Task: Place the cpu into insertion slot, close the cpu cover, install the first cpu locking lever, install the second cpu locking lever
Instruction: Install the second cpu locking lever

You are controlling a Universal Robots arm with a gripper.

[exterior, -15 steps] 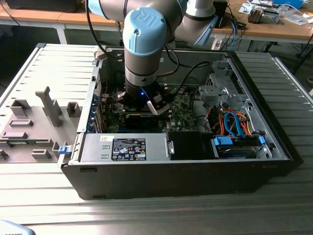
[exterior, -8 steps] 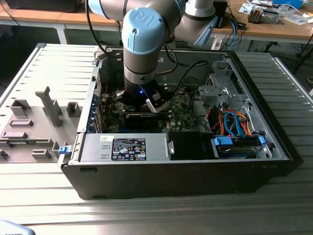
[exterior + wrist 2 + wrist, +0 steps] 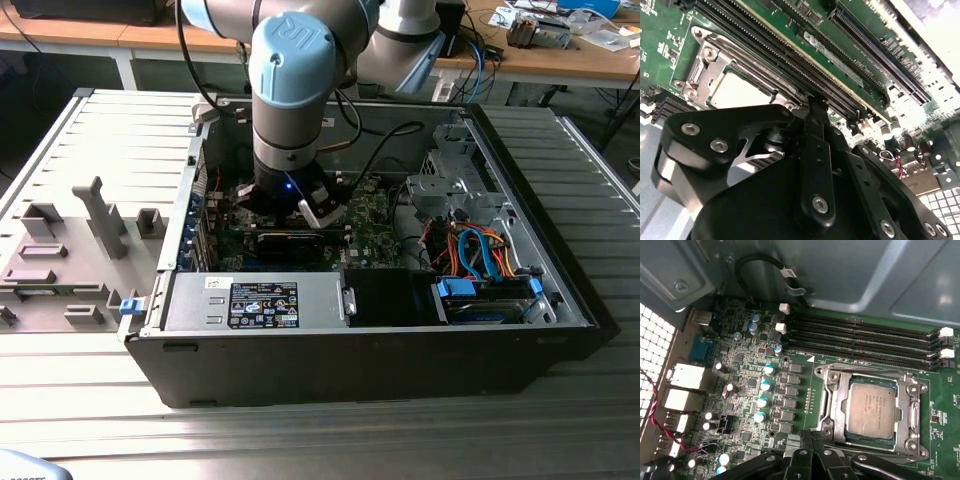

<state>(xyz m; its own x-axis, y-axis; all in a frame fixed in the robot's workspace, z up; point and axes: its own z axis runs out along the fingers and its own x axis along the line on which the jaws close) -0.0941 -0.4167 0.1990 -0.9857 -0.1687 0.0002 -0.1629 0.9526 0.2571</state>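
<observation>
Fingertips of the gripper [image 3: 812, 436] pinched together, empty, just beside the cpu [image 3: 873, 409] under its cpu cover [image 3: 832, 405].

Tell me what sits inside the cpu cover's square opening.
In the first wrist view, the cpu lies there, its silvery top showing through the closed cpu cover. The insertion slot's contacts underneath are covered and cannot be seen.

We see the cpu [image 3: 740, 91] lying in the insertion slot [image 3: 702, 97], just beyond our gripper [image 3: 816, 112]. The cpu cover [image 3: 710, 60] frames it. Long black slots [image 3: 790, 60] run past the fingertips.
</observation>
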